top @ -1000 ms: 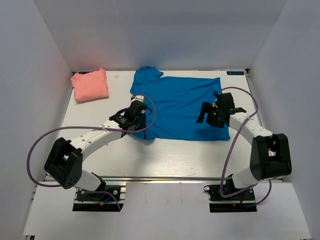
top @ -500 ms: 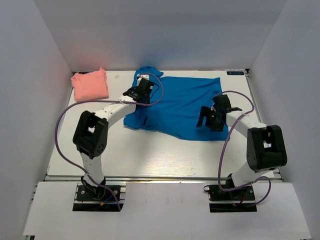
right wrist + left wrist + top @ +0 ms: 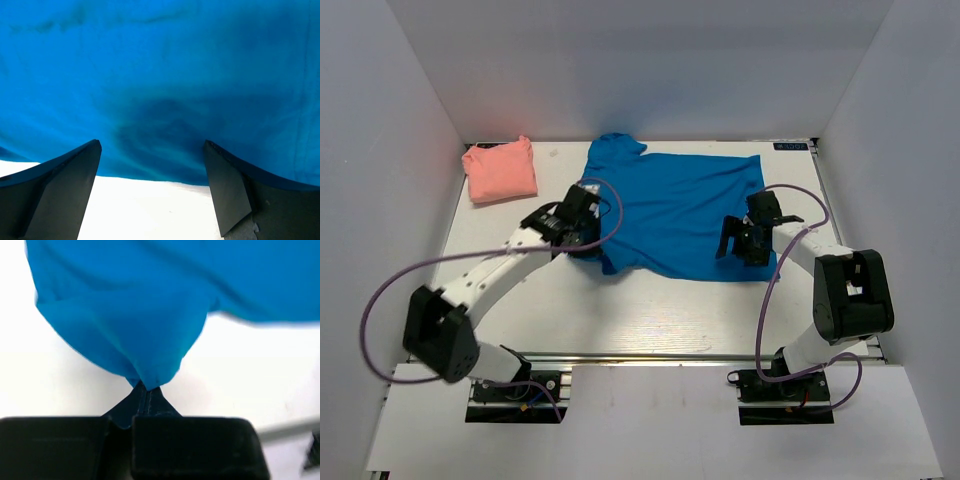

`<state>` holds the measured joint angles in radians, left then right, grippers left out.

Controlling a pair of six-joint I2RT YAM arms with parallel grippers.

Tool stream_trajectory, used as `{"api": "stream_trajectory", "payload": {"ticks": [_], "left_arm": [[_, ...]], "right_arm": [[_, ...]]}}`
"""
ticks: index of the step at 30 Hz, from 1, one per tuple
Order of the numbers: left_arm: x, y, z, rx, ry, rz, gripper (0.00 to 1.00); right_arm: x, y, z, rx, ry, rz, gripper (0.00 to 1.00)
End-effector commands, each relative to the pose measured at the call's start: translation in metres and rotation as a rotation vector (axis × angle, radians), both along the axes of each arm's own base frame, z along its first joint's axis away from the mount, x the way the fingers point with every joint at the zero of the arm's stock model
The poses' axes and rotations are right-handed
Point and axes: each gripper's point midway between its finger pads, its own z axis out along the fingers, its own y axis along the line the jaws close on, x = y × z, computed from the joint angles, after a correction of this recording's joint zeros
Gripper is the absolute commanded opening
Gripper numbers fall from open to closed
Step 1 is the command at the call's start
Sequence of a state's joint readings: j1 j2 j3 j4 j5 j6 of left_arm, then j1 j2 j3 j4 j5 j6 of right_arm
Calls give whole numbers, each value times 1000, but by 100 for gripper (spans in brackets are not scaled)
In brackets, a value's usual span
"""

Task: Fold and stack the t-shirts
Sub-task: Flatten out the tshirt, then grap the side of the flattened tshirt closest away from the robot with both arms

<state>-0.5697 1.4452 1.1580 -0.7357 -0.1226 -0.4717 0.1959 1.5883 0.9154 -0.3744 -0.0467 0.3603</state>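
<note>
The bright blue t-shirt (image 3: pixel 680 212) lies spread on the white table, its collar end at the back left. My left gripper (image 3: pixel 582 226) is shut on a pinch of the shirt's left edge; in the left wrist view the cloth (image 3: pixel 150 325) hangs from the closed fingertips (image 3: pixel 148 394), lifted off the table. My right gripper (image 3: pixel 742 240) is open at the shirt's front right edge; in the right wrist view the fingers (image 3: pixel 65 175) stand wide apart with the blue hem (image 3: pixel 160 125) ahead of them and white table between. The pink t-shirt (image 3: pixel 501 170) is a small folded bundle at the back left.
White walls enclose the table on three sides. The table's (image 3: pixel 620 310) front strip lies between the shirt and the arm bases. Purple cables loop from both arms.
My left gripper, holding the blue cloth, swung to the back near the collar and has come back toward the front left, dragging the shirt's left edge. The right gripper has barely moved.
</note>
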Motion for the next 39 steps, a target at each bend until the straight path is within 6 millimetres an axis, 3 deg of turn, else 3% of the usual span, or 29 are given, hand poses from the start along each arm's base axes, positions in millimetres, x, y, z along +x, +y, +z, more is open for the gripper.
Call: {"api": "stream_trajectory", "payload": {"ticks": [1,5,7,8,9,10,11,15,19,23,25,26,29,37,39], "left_arm": [[-80,16,-27,-34,264,-4,0],[-127,31,-56,7,458,3,1],[-143,38,-61,29,519,5,10],[-149,42,-64,44,542,9,23],[-155,46,-64,60,568,13,63],[-155,50,-63,74,557,19,84],[-151,51,-61,84,538,34,99],[-124,42,-41,55,429,26,100],[-75,14,-29,-43,237,-9,100],[-59,17,-45,5,226,27,100],[-51,25,-50,43,211,58,100],[-51,25,-50,38,213,67,100],[-63,30,-73,35,232,73,100],[-107,44,-114,-11,288,93,100],[-103,37,-116,-55,262,87,100]], "right_arm": [[-14,-9,-3,-25,25,-19,88],[-18,-12,-9,-44,44,-27,89],[-18,-12,-9,-47,46,-22,89],[-18,-13,-10,-48,52,-25,89],[-17,-12,-10,-51,56,-24,89],[-17,-11,-9,-50,56,-19,89],[-15,-12,-6,-49,46,-23,89],[-9,-10,2,-48,5,-3,89],[-4,-10,21,-43,-54,7,89],[-2,-23,37,-89,-102,-56,91],[-10,-40,41,-135,-109,-159,91],[-9,-40,50,-128,-137,-162,91],[-19,-59,46,-165,-135,-264,91],[-50,-99,8,-236,-8,-459,91],[-50,-106,6,-221,-6,-496,91]]}}
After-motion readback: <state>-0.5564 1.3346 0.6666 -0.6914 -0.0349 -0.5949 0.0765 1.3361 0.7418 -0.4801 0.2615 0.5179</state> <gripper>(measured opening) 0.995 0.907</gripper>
